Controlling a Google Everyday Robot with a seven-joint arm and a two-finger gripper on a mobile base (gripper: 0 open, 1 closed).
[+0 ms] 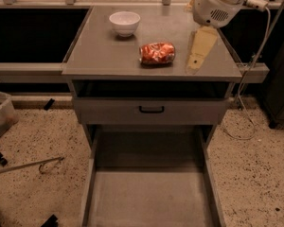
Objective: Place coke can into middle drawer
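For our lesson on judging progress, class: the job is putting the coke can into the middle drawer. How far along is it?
Done: the middle drawer is pulled out, floor bare. In hand: the gripper hangs over the cabinet top, beside the coke can but apart from it. Left: grasp the can, lying on its side near the white bowl, then lower it into the drawer.
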